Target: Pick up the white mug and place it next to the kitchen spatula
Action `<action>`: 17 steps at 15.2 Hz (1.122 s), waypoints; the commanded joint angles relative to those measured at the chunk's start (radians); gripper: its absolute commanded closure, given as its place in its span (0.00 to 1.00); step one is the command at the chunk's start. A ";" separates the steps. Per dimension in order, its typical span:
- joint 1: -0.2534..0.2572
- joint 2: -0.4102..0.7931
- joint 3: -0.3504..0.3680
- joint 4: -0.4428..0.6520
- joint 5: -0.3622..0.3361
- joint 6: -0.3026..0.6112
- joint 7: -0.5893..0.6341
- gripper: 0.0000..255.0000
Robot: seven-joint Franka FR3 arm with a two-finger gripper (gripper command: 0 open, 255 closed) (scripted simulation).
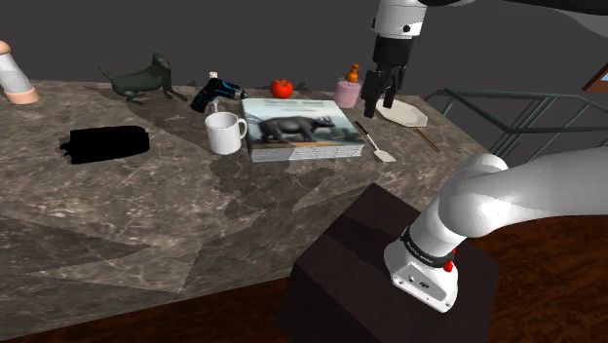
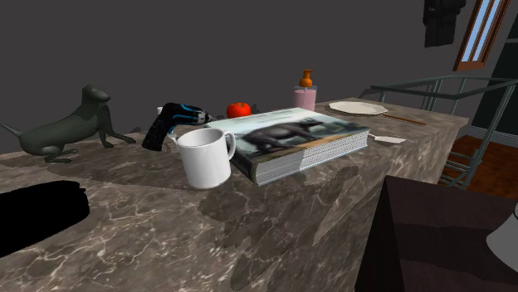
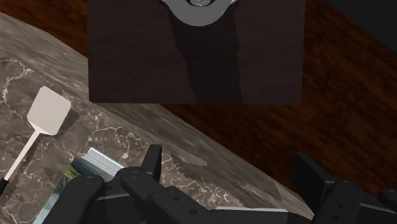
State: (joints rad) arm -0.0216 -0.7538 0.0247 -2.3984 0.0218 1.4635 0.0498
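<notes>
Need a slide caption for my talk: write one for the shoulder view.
The gripper, jaws open, hangs over the counter; white mug and spatula flank the book.

The arm (image 1: 531,195) is white, round and smooth. It has a dark band (image 1: 421,244) with a small red knob (image 1: 448,265) beside it. The claw (image 1: 381,100) is all black, with tiny round screws.
</notes>
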 commanded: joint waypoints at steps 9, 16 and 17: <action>0.022 0.269 0.096 0.096 0.037 0.188 0.108 0.00; 0.034 0.526 0.166 0.248 0.019 0.303 0.208 0.00; 0.036 0.564 0.175 0.275 0.013 0.315 0.223 0.00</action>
State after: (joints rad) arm 0.0134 -0.2334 0.1916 -2.1604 0.0413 1.7705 0.2586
